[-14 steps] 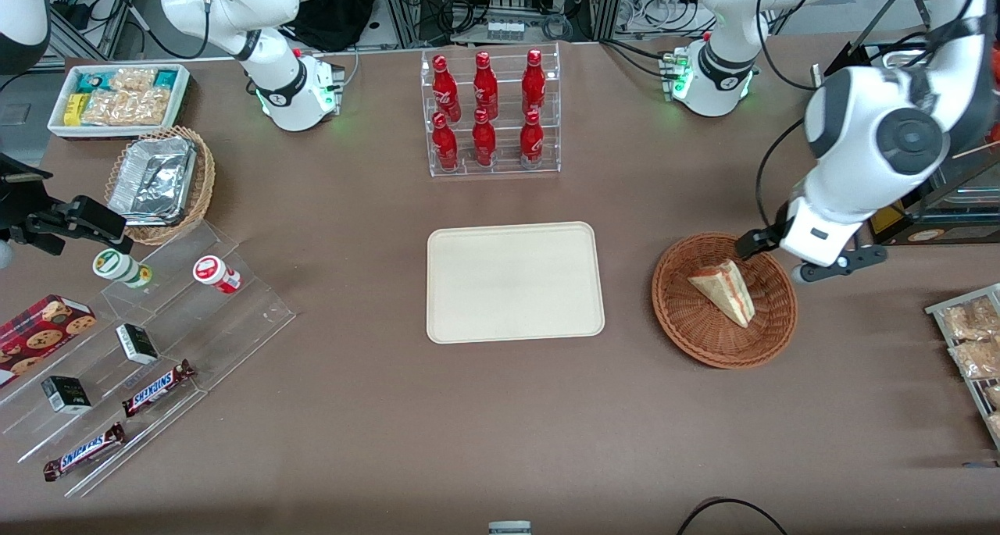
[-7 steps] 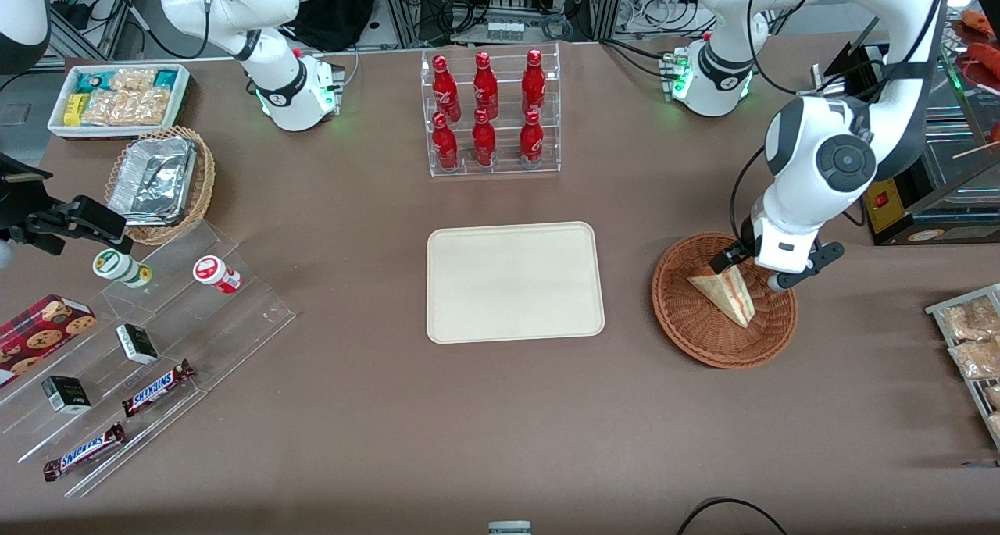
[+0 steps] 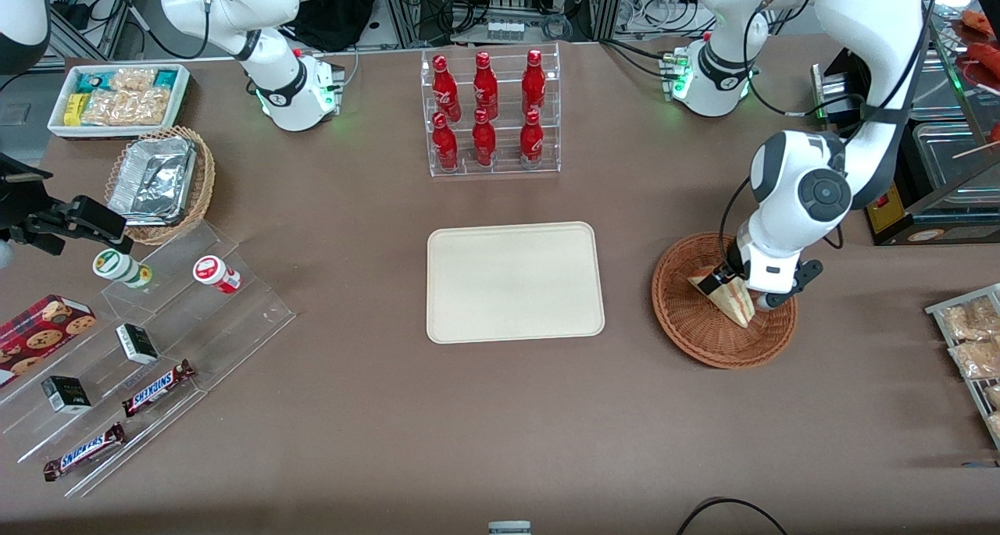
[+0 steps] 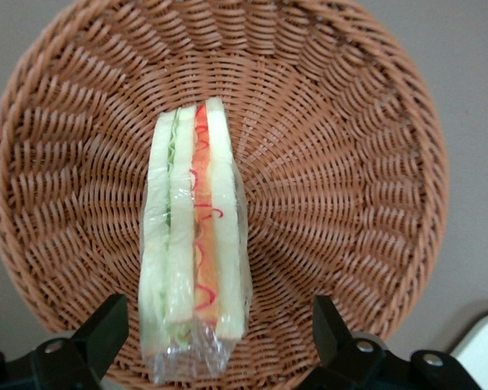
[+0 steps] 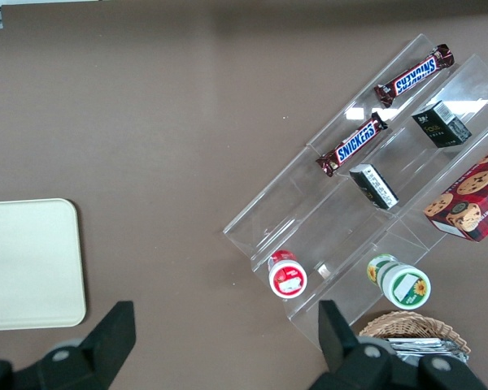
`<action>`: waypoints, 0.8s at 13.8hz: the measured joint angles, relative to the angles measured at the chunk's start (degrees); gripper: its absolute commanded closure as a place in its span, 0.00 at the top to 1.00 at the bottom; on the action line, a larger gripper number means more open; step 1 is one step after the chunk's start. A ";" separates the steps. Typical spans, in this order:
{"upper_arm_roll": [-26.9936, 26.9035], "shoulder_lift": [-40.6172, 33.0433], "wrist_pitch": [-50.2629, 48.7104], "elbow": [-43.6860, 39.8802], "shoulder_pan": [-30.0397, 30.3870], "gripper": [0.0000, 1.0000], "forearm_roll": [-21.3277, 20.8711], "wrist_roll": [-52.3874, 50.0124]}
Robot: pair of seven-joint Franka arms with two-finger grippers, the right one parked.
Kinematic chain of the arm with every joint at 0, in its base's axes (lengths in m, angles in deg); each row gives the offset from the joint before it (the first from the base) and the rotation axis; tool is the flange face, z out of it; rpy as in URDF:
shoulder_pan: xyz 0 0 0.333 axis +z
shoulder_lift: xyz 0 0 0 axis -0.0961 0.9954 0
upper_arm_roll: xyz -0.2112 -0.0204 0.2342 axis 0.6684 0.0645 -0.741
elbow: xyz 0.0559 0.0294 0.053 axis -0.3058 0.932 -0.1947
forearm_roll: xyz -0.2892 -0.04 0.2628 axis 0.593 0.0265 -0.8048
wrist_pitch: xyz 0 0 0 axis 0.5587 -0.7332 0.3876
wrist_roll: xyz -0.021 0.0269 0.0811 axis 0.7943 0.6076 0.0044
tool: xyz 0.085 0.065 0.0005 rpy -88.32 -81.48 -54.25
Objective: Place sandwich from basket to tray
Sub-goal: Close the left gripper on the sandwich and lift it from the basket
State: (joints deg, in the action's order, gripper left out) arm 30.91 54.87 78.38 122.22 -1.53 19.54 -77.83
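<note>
The working arm's gripper (image 3: pixel 738 289) is still above the round reddish-brown basket (image 3: pixel 695 336), right over the sandwich (image 3: pixel 734 307). Seen from the wrist camera, its 2 fingers (image 4: pixel 106 329) stand wide apart, one on each side of the wedge, and neither touches the bread. The sandwich (image 4: pixel 195 244) lies on the basket (image 4: pixel 342 146) floor in clear wrap, standing on edge so its layers face up: pale bread, a green strip, and a red-orange strip down the middle. In the front view, the wedge sits slightly toward 3 o'clock of the basket's centre, with its point toward 10 o'clock and partly covered by the gripper. The cream tray (image 3: pixel 516 282) lies flat at the middle of the table, at about 9 o'clock from the basket and well apart from it. A clear rack holding 6 red bottles (image 3: pixel 485 109) stands at 12 o'clock from the tray, farther from the front camera.
</note>
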 measured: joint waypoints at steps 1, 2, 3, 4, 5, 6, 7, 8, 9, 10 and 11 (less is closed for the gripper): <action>-0.11 0.53 0.28 0.00 0.02 1.00 0.00 0.00; -0.25 0.76 0.33 0.00 0.03 1.00 0.00 0.00; -0.34 0.79 0.33 -0.01 0.04 0.97 0.00 0.00; -0.38 0.80 0.33 -0.04 0.05 0.87 0.00 0.00; -0.39 0.89 0.33 -0.04 0.05 0.58 0.00 0.00; -0.42 1.04 0.33 -0.04 0.05 0.29 0.00 0.00; -0.45 1.21 0.33 -0.04 0.06 0.14 0.00 0.00; -0.47 1.35 0.33 -0.04 0.07 0.09 -0.01 0.00; -0.55 1.42 0.33 -0.04 0.11 0.08 -0.02 0.00; -0.72 1.42 0.33 -0.09 0.26 0.08 -0.06 0.00; -0.79 1.38 0.26 -0.31 0.49 0.08 -0.10 0.01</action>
State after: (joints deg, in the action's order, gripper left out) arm 30.12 56.25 78.64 121.91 -1.04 19.44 -77.81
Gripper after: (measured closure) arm 0.573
